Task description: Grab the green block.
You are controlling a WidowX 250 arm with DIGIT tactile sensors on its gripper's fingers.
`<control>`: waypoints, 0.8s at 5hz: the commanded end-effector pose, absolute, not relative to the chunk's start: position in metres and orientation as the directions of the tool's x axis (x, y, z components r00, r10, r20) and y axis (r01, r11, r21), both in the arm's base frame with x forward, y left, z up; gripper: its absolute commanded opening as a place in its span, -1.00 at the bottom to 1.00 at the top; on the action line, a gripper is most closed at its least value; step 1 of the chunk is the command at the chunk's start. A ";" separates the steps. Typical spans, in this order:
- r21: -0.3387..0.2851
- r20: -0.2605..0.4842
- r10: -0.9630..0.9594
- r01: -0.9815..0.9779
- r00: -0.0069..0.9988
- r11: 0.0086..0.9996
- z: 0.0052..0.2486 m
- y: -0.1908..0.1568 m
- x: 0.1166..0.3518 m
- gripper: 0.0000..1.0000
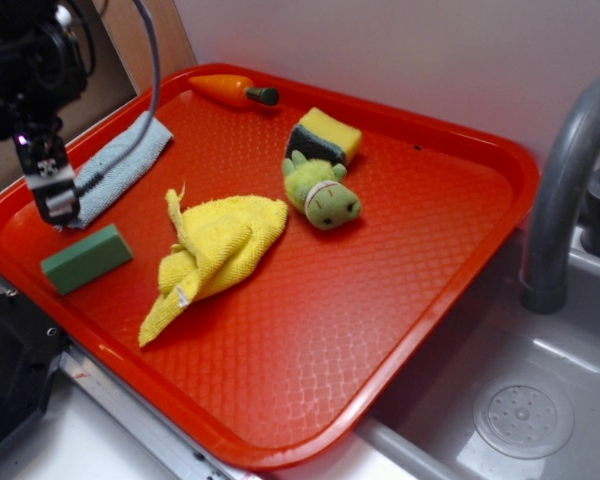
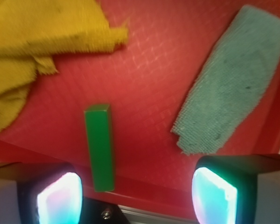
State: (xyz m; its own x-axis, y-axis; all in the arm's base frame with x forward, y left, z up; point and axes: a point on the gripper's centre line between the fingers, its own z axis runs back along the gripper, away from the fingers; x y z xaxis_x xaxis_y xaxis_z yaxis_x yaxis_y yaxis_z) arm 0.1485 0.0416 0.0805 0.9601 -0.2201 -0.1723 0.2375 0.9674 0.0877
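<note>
A red tray sits beside a grey sink, and near its left edge the gripper hangs with jaws spread wide and empty, just above and behind the green block, which lies flat near the tray's front-left rim. In the wrist view the block's long axis runs away from the camera, nearer the left finger than centred between the two. Further right the tray holds a blue-grey cloth, a yellow rag, a toy carrot, a sponge and a green plush toy.
</note>
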 end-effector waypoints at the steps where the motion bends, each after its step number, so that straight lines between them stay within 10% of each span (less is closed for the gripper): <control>1: 0.096 -0.231 -0.309 0.337 0.923 0.936 0.059 0.035 0.138 1.00; 4: 0.124 -0.378 -0.271 0.338 0.885 0.933 0.027 0.034 0.130 1.00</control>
State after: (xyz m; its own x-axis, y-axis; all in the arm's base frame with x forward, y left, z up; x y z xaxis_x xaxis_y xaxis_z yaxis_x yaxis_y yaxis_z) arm 0.1302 0.0345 0.0232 0.8898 -0.2415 -0.3872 0.3090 0.9432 0.1218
